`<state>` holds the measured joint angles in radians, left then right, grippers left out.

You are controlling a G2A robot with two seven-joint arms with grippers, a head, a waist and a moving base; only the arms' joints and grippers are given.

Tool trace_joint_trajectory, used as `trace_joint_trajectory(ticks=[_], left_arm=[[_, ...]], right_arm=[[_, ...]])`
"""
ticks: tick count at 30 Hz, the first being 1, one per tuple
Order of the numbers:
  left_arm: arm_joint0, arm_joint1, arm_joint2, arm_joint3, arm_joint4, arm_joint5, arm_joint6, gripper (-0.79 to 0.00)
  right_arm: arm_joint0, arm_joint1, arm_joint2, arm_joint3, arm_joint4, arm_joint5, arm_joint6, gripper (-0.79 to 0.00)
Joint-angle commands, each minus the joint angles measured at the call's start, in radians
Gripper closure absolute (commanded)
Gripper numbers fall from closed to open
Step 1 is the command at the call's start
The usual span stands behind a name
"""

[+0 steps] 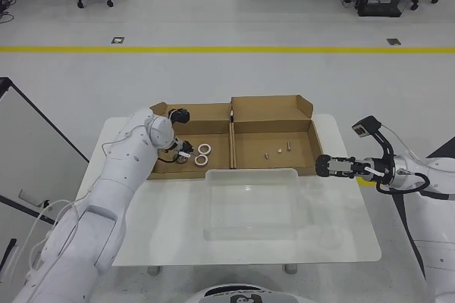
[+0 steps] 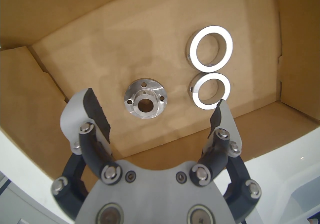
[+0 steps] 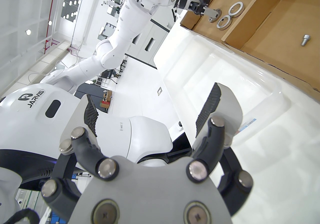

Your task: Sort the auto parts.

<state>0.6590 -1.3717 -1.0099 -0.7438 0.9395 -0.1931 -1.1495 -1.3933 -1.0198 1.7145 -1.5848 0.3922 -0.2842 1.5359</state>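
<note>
**Left jaws spread over the hub, right arm off at the table's edge**

The left gripper (image 2: 154,98) hangs over the left cardboard box (image 2: 75,9). Its jaws are spread wide and grip nothing, and the flanged hub (image 2: 145,101) lies flat on the box floor below the gap, clear of both pads. Two plain rings (image 2: 210,51) lie touching each other just right of the hub. The right cardboard box (image 1: 288,144) holds small screws (image 1: 279,154), so each box seems to take one kind of part (round pieces left, fasteners right), and the sorting looks far along. The clear tray (image 1: 250,176) sits nearer on the table (image 1: 349,227). The right gripper (image 1: 321,165) hovers at the table's right edge, jaws likewise spread and holding nothing, probably to keep out of the way. The left wrist view shows the hub's bolt holes and its clearance from the pads. The top view gives the layout of both boxes and the tray.
</note>
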Motion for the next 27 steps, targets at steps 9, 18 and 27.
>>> trace_joint_trajectory(ticks=[9, 18, 27], left_arm=[[0.154, 0.057, -0.111, -0.358, -0.040, -0.056, -0.064, -0.785], [0.369, 0.111, -0.268, -0.742, -0.191, -0.217, -0.086, -0.785], [0.521, 0.160, -0.380, -0.975, -0.485, -0.398, -0.080, -0.785]], right_arm=[[0.000, 0.000, 0.000, 0.000, 0.000, 0.000, 0.000, -0.785], [0.000, 0.000, 0.000, 0.000, 0.000, 0.000, 0.000, -0.785], [0.000, 0.000, 0.000, 0.000, 0.000, 0.000, 0.000, -0.785]])
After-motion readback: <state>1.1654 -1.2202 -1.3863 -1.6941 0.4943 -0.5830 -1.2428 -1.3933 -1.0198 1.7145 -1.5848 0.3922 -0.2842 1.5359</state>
